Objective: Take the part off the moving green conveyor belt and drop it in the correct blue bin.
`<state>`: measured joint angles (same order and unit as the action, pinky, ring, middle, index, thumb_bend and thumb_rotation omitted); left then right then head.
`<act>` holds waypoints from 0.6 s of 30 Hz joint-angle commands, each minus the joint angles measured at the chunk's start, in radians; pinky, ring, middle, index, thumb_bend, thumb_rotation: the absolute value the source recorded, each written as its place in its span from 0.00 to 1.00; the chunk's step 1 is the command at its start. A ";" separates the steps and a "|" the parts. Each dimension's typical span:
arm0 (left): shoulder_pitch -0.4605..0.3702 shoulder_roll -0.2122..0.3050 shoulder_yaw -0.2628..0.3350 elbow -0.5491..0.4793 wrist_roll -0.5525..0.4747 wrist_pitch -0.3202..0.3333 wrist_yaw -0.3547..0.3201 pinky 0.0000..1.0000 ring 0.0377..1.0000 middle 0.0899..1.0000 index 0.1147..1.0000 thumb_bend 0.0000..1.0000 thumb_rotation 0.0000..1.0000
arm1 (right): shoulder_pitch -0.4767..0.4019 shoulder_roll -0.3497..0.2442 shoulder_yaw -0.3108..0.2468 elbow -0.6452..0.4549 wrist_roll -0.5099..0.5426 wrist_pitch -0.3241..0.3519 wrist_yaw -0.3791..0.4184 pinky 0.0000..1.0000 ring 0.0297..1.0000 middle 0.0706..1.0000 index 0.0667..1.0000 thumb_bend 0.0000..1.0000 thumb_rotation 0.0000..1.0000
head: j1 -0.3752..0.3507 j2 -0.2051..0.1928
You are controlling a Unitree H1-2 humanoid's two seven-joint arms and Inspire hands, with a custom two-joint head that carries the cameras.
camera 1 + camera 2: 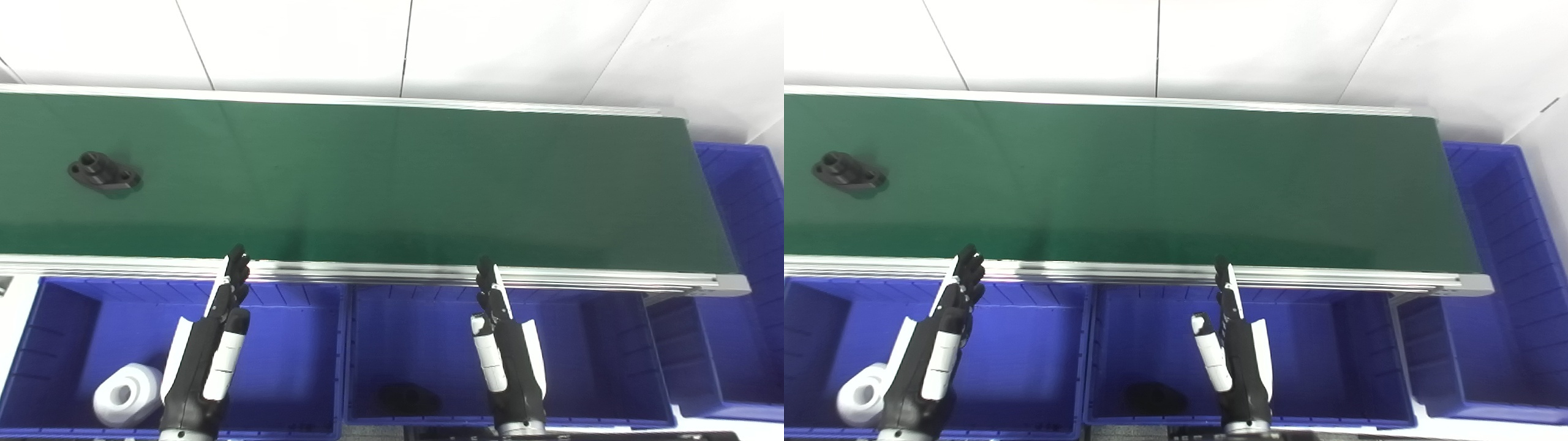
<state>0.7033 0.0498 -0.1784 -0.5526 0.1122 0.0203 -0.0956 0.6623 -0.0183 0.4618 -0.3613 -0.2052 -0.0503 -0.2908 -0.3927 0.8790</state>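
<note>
**Both hands wait over the bins while a black part rides in from the far left**

Nearest the camera, the left hand [208,355] and right hand [508,361] hover above the blue bins, fingers straight and pointing toward the belt's near rail [367,272], holding nothing and touching nothing.

The black part [104,173], a flat bracket with holes at each end, lies on the green conveyor belt [392,184] at the far left of view, roughly mid-width of the belt. Its long axis runs mostly along the belt, tilted slightly so its right end sits nearer the robot. It lies ahead and to the left of the left hand, well apart from it, and much farther from the right hand, so the left hand looks the likelier one to reach it.

Below, the left bin [294,367] holds a white part [125,395], and the middle bin [429,331] holds a dark part [407,399] that looks like the same kind as the 1 on the belt; that bin is probably the target. A right bin [747,257] stands past the belt's end, its contents not visible
</note>
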 commanded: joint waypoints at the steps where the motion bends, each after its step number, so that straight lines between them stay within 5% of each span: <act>1: 0.001 -0.001 -0.002 -0.039 -0.005 -0.027 0.007 1.00 1.00 1.00 1.00 0.63 1.00 | 0.040 0.161 0.149 0.012 -0.021 -0.070 0.010 1.00 1.00 0.99 0.99 0.87 1.00 | 0.000 0.001; 18: -0.003 0.000 -0.003 -0.035 0.002 -0.029 0.008 1.00 1.00 1.00 1.00 0.63 1.00 | 0.040 0.164 0.147 0.015 -0.020 -0.070 0.009 1.00 1.00 0.98 0.99 0.86 1.00 | 0.003 0.000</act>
<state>0.7016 0.0496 -0.1810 -0.5515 0.1132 0.0226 -0.0955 0.6619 -0.0183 0.4617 -0.3604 -0.2044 -0.0502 -0.2888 -0.3896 0.8775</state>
